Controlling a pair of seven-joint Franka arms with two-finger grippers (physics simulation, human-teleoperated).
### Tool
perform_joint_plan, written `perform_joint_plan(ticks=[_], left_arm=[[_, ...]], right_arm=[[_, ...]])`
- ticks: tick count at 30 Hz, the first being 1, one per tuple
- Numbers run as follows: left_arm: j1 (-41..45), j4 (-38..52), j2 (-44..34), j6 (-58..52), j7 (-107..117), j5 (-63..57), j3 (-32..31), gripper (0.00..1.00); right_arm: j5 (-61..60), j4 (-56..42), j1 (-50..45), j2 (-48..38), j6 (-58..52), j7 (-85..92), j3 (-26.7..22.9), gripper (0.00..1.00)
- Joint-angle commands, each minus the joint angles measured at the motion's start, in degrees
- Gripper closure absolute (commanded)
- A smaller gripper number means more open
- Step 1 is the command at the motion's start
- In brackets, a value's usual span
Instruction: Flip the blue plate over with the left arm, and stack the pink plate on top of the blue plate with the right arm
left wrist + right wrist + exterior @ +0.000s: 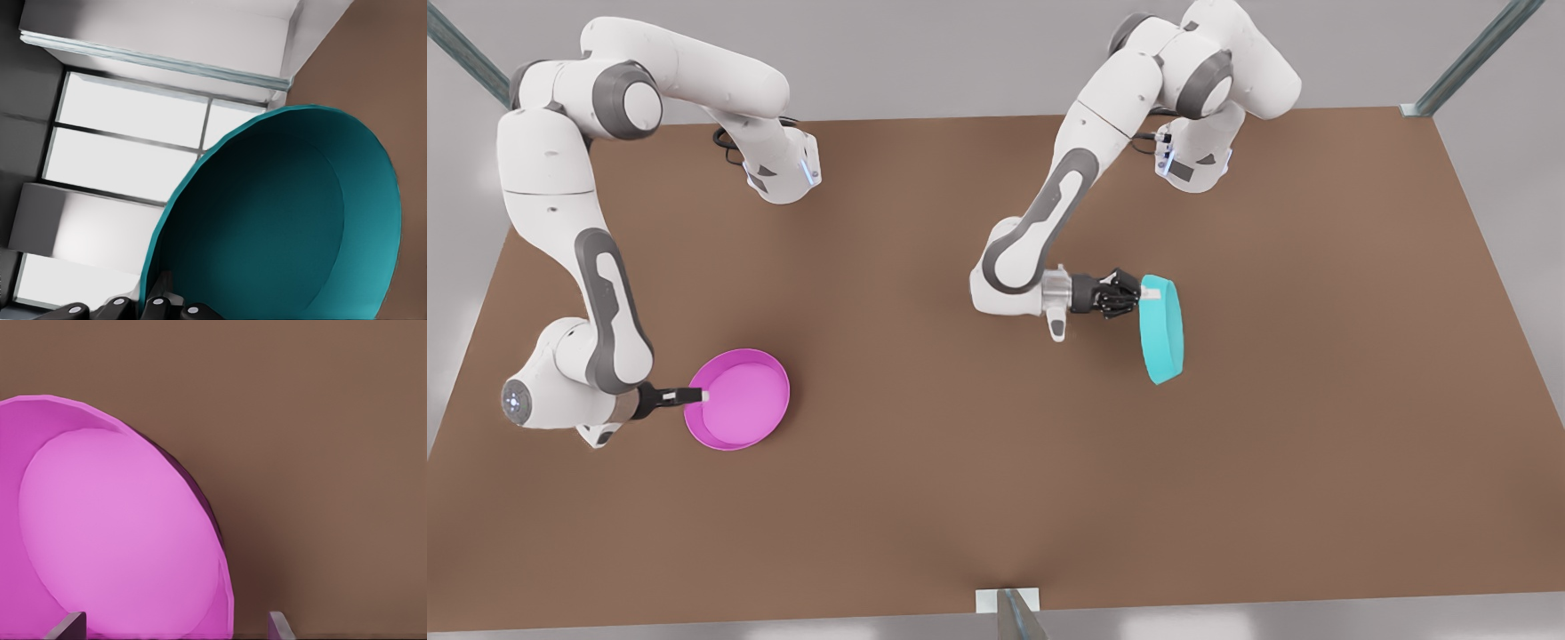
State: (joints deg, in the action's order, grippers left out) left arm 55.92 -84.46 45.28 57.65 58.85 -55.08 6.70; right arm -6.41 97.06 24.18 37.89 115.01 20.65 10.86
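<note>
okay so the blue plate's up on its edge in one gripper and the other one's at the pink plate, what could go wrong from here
1. The left gripper pinches only the rim of the blue plate, which stands on edge. It might slip or twist out mid-flip.
2. If released off balance, it could roll or fall open side up on the table.
3. The right gripper sits at the pink plate rim; a push might slide it instead of gripping.

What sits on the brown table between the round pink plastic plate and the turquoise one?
Nothing: in the front view only bare brown table separates the round magenta-pink plastic plate from the round turquoise plastic plate.
</note>
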Motion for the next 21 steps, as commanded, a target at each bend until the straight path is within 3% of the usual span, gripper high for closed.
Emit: perform_joint_plan(ticks=[1, 10, 21], left_arm=[[0.1, 0.3, 0.2, 0.1, 0.1, -2.5, 0.0, 0.79], [0.3, 2.7, 6.0, -3.3, 7.2, -6.4, -6.5, 0.79], [3.0, 4.7, 10.3, -6.8, 9.7, -13.6, -8.3, 0.79]], right_arm=[[0.0, 0.1, 0.0, 0.0, 0.0, 0.0, 0.0, 0.0], [0.2, -0.2, -0.6, 0.0, 0.1, 0.1, 0.0, 0.0], [0.8, -0.6, -0.6, 2.7, 3.1, 1.0, -0.1, 0.0]])
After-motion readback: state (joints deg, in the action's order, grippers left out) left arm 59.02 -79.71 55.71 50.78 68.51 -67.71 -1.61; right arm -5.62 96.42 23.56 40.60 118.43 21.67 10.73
